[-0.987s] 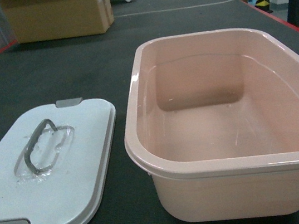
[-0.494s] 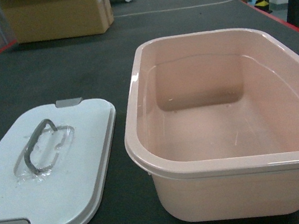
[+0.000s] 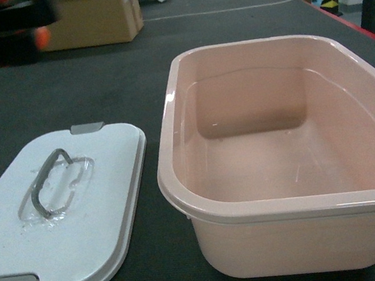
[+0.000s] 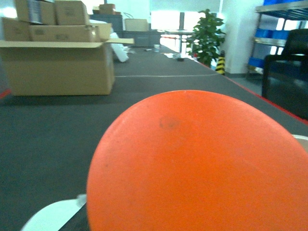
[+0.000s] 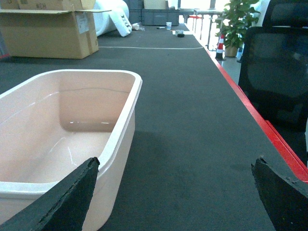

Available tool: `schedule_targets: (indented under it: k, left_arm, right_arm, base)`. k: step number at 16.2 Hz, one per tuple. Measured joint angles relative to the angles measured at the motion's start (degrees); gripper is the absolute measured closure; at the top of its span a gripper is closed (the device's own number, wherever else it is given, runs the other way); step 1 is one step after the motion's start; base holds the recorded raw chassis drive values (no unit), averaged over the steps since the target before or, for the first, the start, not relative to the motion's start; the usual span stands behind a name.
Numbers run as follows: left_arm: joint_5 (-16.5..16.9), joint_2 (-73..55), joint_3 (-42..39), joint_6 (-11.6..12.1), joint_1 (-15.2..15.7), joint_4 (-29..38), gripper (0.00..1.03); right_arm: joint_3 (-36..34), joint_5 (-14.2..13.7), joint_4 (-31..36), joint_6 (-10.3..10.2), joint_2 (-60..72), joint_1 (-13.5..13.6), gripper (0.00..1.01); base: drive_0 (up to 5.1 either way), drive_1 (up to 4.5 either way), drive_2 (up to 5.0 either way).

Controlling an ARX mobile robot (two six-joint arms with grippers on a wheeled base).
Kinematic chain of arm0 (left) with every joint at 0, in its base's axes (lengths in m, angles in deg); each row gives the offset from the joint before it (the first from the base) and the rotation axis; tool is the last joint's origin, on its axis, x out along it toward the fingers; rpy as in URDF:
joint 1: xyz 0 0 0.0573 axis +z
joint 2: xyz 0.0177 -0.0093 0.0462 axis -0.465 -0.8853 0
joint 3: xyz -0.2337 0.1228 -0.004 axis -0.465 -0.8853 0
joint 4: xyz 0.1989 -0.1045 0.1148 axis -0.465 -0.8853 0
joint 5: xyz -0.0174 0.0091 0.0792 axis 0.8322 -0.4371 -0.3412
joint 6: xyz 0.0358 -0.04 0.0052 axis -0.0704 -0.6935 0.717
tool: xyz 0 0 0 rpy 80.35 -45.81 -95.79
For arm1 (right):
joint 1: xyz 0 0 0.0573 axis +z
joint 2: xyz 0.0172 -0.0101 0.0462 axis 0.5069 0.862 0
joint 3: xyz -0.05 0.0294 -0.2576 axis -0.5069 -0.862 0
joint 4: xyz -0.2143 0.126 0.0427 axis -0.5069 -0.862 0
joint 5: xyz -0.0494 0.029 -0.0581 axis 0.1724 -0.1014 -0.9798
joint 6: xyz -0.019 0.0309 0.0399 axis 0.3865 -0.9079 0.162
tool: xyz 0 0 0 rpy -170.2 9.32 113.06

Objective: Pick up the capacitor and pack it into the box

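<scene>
Head view shows the pale pink rectangular plastic box standing open and bare inside on the dark grey felt-covered table, its long axis running away from the robot. Its white plastic lid with grey latches and a grey handle lies flat just to the left of it, not touching.

A round orange object, probably the capacitor, fills most of the left wrist view; it sits so close to that camera that the left gripper is likely carrying it, with the fingers partly closed on it. A dark blurred shape with an orange spot at the top left of the head view is probably that same arm. From there the box lies to the right and nearer the robot, so the carry has to cross above the lid.

The right gripper is spread wide and holds nothing, just right of the box wall.

A brown cardboard carton stands far back; its printing is too blurred to read.
</scene>
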Motion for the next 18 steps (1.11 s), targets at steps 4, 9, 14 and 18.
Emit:
schedule_targets:
  k: [4,9,14,18]
  left_arm:
    - [1.2,-17.7,22.0,-4.0,-10.8,-9.9,0.59]
    - [4.6,-21.0,25.7,-5.7,-14.2,-12.6,0.35]
    - [4.6,-21.0,25.7,-5.7,-14.0,-12.5,0.05]
    - [-0.7,-20.5,24.0,-4.2,-12.9,-6.2,0.05]
  right_arm:
    - [0.0,0.0,0.0,0.0,0.0,0.0,0.03]
    - [0.0,0.0,0.0,0.0,0.0,0.0,0.03]
    - [0.0,0.0,0.0,0.0,0.0,0.0,0.03]
    - [0.0,0.0,0.0,0.0,0.0,0.0,0.03]
  base:
    - [0.0,0.00,0.0]
    - [0.0,0.00,0.0]
    - [0.0,0.00,0.0]
    - [0.0,0.00,0.0]
